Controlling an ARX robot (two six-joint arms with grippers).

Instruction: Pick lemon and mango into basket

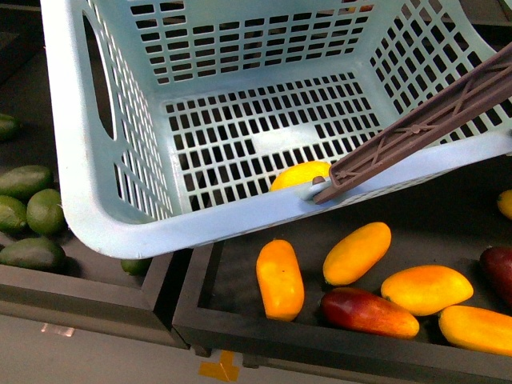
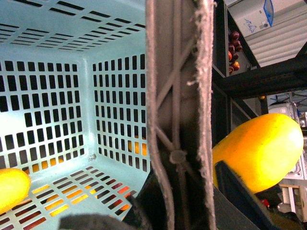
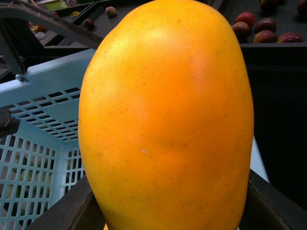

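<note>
Mango (image 3: pixel 165 120) fills my right gripper (image 3: pixel 168 208), clamped firmly, just outside the basket (image 3: pixel 38 96); lemon (image 1: pixel 300 174) already lies inside. Left gripper (image 2: pixel 187 206) seemingly clasps the handle (image 2: pixel 177 96). Next: swing the fruit above the basket, release.

R gripper fingers (image 3: pixel 62 211): near-black flat slabs, straight-edged, one each side of smooth orange-yellow oblong mango (image 3: pixel 165 120). L gripper finger (image 2: pixel 240 201): dark blue-black wedge, sharp-edged, smooth plain surface.

No legible words, numbers or brands in any view. White carton (image 2: pixel 255 19), well beyond the left claw (image 2: pixel 187 213): blue printed marks on its face, too blurred to read.
</note>
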